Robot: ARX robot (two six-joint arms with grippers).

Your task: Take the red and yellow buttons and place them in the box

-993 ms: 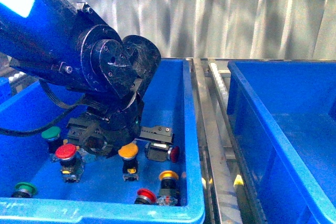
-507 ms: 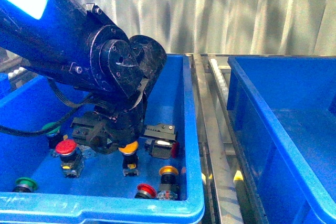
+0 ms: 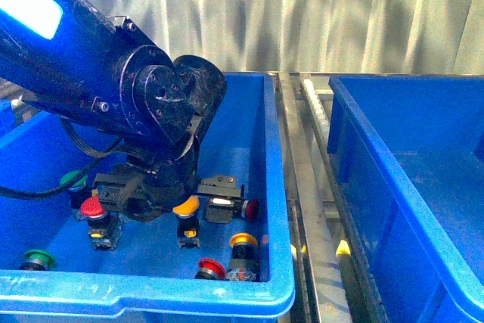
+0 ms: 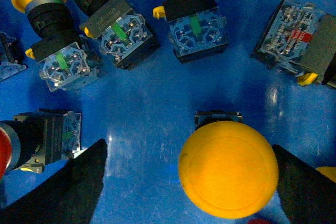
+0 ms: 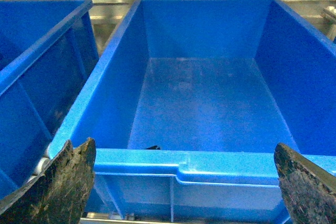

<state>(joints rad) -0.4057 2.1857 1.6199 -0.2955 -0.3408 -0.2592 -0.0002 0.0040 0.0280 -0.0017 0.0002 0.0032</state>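
Yellow, smooth and domed, the round mushroom cap of the plastic push button stands upright on the floor of the left-hand blue plastic crate, between the wide-open, empty jaws of the left gripper. I'd judge it light, rigid and slippery on top. Closing across the cap's rim, or on the squarer switch body beneath, looks the safest hold. The right gripper hangs spread and empty-handed by the rim of the deep blue plastic box.

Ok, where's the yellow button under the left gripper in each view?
Front view: yellow button, low in the left crate, beneath the left arm.
Left wrist view: its cap, large, between the open fingers.
Right wrist view: not in it.
Shared landmark: the left crate, in all three.
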